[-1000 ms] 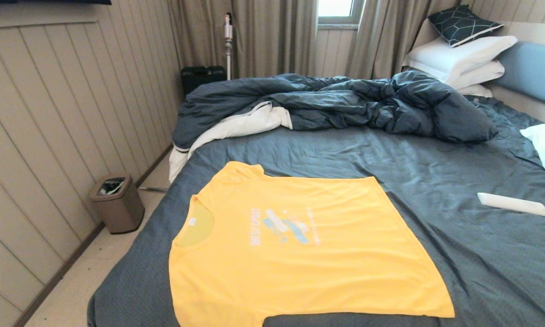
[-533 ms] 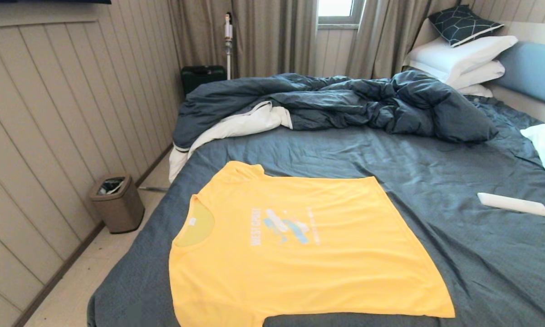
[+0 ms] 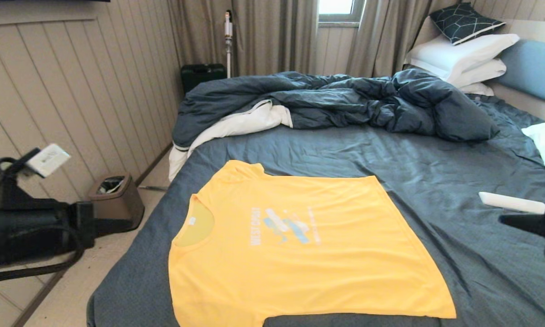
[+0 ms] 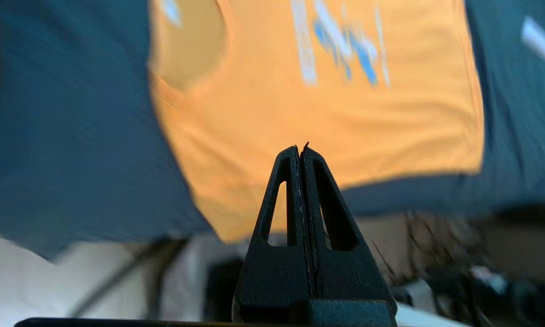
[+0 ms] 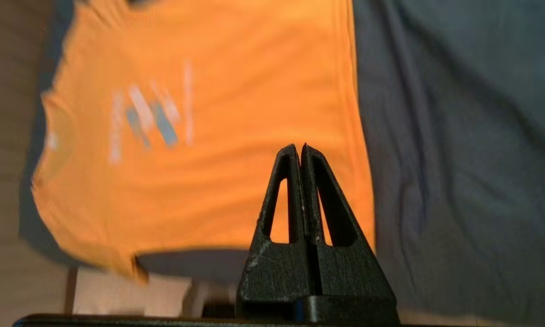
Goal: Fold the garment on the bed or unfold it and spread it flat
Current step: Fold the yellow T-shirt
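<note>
Yellow fabric dominates the near half of the bed (image 3: pixel 435 159): the bright yellow short-sleeved T-shirt (image 3: pixel 299 254) lies spread flat, chest side up, on the slate-blue sheet, its round neck toward the bed's left edge and its hem toward the right. White lettering and a light-blue graphic sit mid-chest. The near sleeve reaches the bed's front edge, and whether it hangs over is hard to tell.

Behind the shirt, well apart from it, a rumpled dark-blue duvet with white lining (image 3: pixel 336 102) is bunched across the bed. White pillows (image 3: pixel 458 56) are stacked at the far right by the light-blue padded headboard (image 3: pixel 533 68). A slim white remote-like bar (image 3: pixel 510 203) lies on the sheet to the shirt's right.

The left gripper (image 4: pixel 302 147) hangs off the bed's left side over the floor, its black fingers pressed together on nothing, pointed toward the shirt. The right gripper (image 5: pixel 299 146) is at the right edge near the white bar, fingers likewise pinched closed and empty, aimed at the shirt's hem side. Neither touches the cloth. A small brown bin (image 3: pixel 116 202) stands on the floor by the panelled wall.
</note>
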